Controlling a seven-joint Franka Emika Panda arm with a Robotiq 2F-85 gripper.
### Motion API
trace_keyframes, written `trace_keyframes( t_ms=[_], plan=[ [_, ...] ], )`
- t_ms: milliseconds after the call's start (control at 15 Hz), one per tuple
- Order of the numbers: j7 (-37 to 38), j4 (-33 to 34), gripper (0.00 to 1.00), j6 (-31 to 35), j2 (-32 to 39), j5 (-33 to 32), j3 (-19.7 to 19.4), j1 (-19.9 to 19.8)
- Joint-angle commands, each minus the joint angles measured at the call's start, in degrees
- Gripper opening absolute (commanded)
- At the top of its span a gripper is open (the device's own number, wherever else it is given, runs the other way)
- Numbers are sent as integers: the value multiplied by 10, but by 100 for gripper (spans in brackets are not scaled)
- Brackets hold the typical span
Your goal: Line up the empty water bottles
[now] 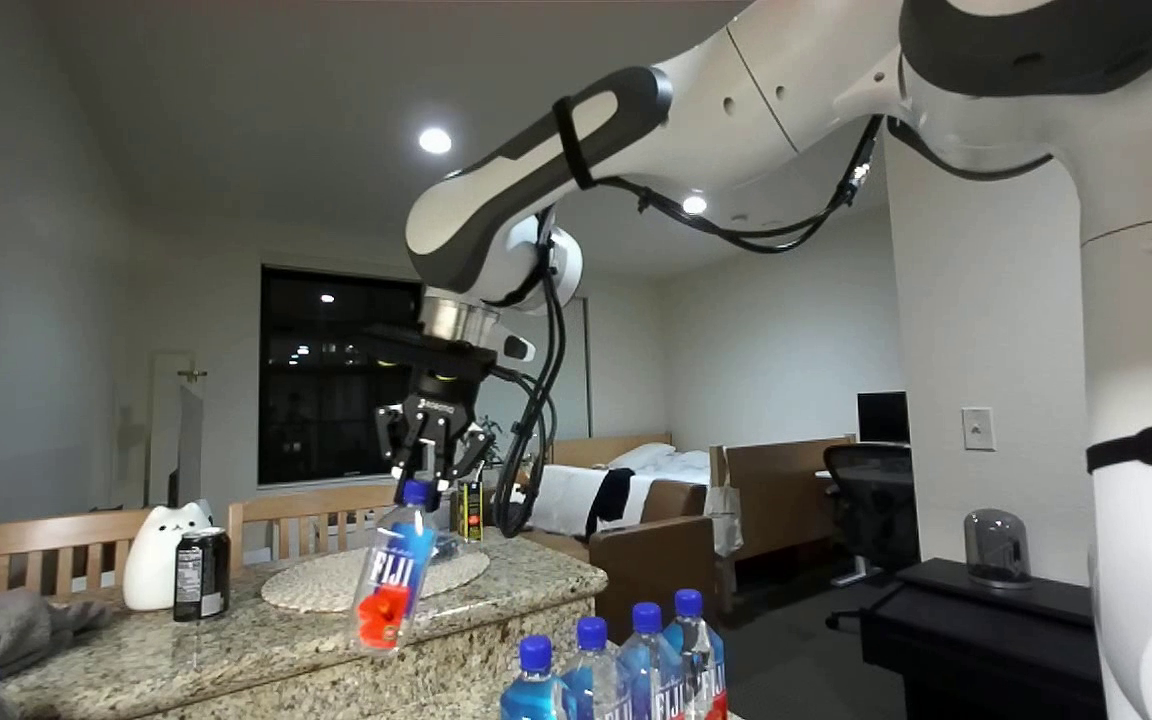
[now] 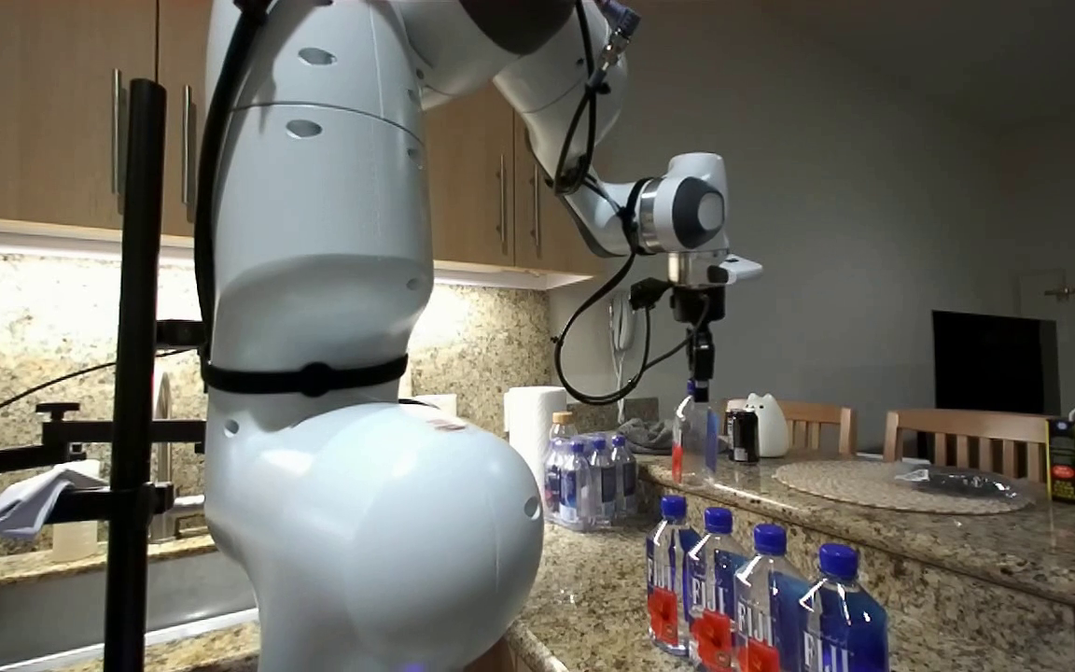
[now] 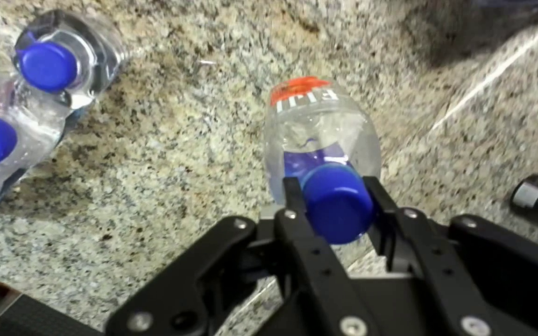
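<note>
Going left to right in an exterior view, a white paper towel roll [image 2: 530, 429] stands at the back of the low speckled stone counter [image 2: 584, 597]. Just beside it is a bunch of small clear plastic bottles with blue caps [image 2: 578, 490], near the far end of the high speckled stone counter [image 2: 995, 546]. Next, the black two-finger gripper [image 3: 332, 189] points down, its jaws pinched on the top of a clear plastic bottle with a red and blue label [image 2: 694, 439]. This bottle hangs in the air, tipped a little, near the long edge of the high counter. Lower down and reaching more to the right, four clear plastic bottles with blue screw caps [image 2: 761, 597] stand up straight in a slanted line on the low counter; I cannot tell if they touch. The high counter holds a black drink can [image 2: 743, 436], a white cat-shaped thing [image 2: 773, 425], a round tan woven mat [image 2: 859, 485], and a yellow and black box [image 2: 1068, 462] toward its right end.
</note>
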Motion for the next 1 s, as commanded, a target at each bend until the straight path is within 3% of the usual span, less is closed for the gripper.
trace_keyframes(
  t_ms=[0, 67, 533, 600, 933],
  plan=[
    [-86, -9, 10, -19, -1, 36, 21, 19],
    [-34, 0, 35, -6, 4, 12, 19, 12],
    [-58, -1, 35, -9, 8, 15, 25, 20],
    [-59, -1, 10, -9, 8, 15, 25, 20],
    [-43, 1, 10, -42, 30, -55, 56, 45]
  ],
)
